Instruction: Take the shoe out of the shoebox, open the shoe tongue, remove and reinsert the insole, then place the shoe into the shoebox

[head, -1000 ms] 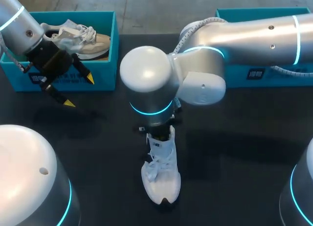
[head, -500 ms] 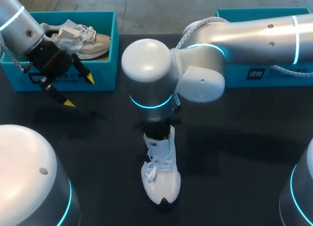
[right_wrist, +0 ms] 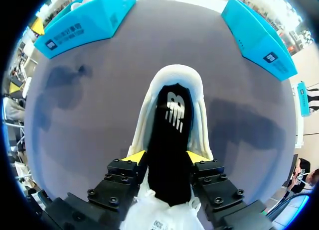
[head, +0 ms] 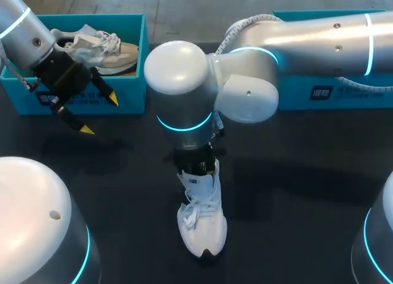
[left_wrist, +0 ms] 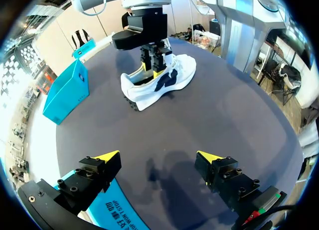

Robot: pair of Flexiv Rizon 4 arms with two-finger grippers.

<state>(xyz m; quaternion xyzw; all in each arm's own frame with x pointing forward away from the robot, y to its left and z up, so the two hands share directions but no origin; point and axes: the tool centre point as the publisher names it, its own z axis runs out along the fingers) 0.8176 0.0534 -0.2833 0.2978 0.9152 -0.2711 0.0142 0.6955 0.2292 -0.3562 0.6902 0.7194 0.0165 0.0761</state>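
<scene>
Here we judge the step in hand to be working the insole (right_wrist: 171,125) at the heel opening of the shoe (head: 201,219) (whether it is on its way out or back in, we cannot tell). To do it well we would keep the pinch narrow and level and move along the shoe's length, not across it. That way the insole slides flat under the tongue instead of buckling, and the shoe is not dragged over the table (head: 295,192).

The white shoe stands mid-table, toe toward the near edge and heel toward the far one. Our right fingers (right_wrist: 130,158) reach down into its opening. One yellow tip presses each long edge of the black insole, so they are clamped on it, with the white collar ringing it beyond.

Our left fingers (left_wrist: 105,158) are spread wide apart and hold nothing. They hang over bare table, well left of the shoe and just on the near side of the far-left shoebox (head: 129,102).
</scene>
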